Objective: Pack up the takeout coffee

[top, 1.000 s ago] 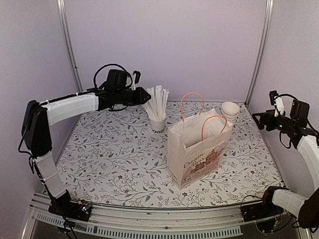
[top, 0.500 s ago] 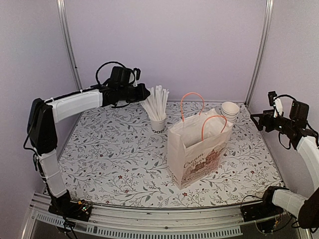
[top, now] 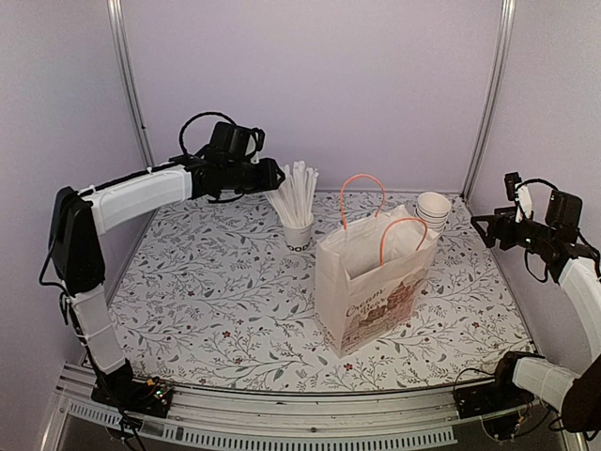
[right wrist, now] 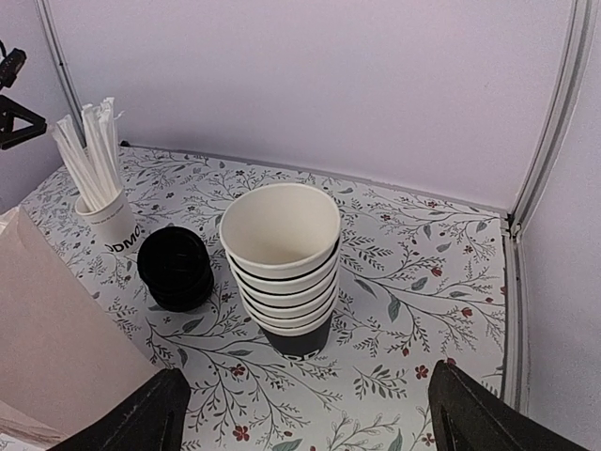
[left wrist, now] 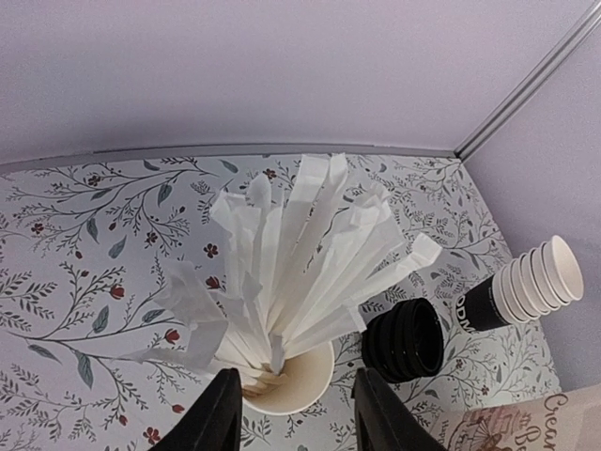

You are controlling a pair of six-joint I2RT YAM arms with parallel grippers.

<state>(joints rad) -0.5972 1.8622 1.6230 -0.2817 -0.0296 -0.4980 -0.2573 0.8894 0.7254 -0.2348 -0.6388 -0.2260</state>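
Stack of black lids beside cup stack [right wrist: 282, 272], left end effector [left wrist: 296, 381] parted, empty, right end effector [right wrist: 308, 376] spread wide

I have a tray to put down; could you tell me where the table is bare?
Bare: the wide stretch left of the paper bag, down to the near edge, and the strip to its right. Crowded: behind the bag, with straw cup, stack of black lids and cup stack.

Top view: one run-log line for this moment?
left fingers open, empty, beside straw cup | right fingers open, empty, facing cup stack | stack of black lids on table, outside bag
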